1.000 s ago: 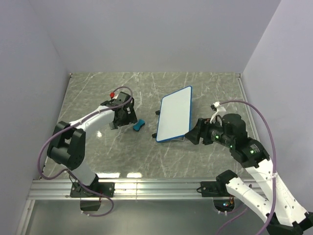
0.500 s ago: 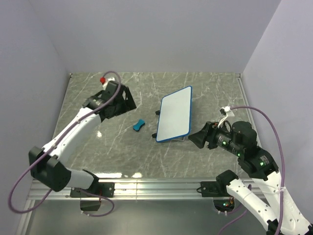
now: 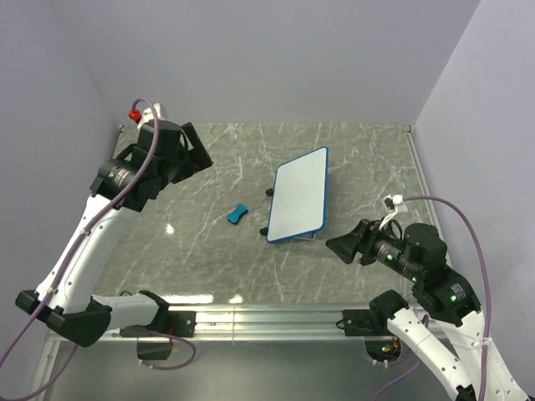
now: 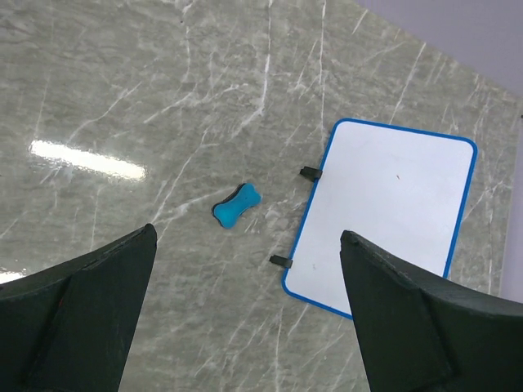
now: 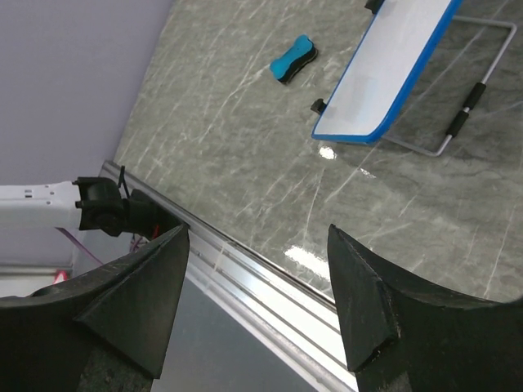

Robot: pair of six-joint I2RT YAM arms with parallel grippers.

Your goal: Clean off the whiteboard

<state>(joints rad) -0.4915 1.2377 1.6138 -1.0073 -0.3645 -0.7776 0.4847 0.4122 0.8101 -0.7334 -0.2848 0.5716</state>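
Observation:
The whiteboard [image 3: 298, 195] stands propped at a tilt in the middle of the marble table, blue-framed, its white face blank [image 4: 392, 220] [image 5: 392, 73]. To its left a small blue eraser [image 3: 238, 214] lies flat on the table [image 4: 236, 206] [image 5: 293, 59]. My left gripper [image 3: 192, 152] hangs high over the back left, open and empty [image 4: 249, 237], looking down on both. High at the near right, short of the board's near end, my right gripper [image 3: 338, 245] is open with nothing between its fingers [image 5: 257, 233].
A wire stand [image 5: 458, 122] props the board from behind. An aluminium rail [image 3: 267, 317] runs along the table's near edge. Grey walls close the back and both sides. The left arm's base [image 5: 106, 208] sits on the rail.
My left arm has lifted up and back to the left, away from the eraser. My right gripper has drawn back from the board toward the near right.

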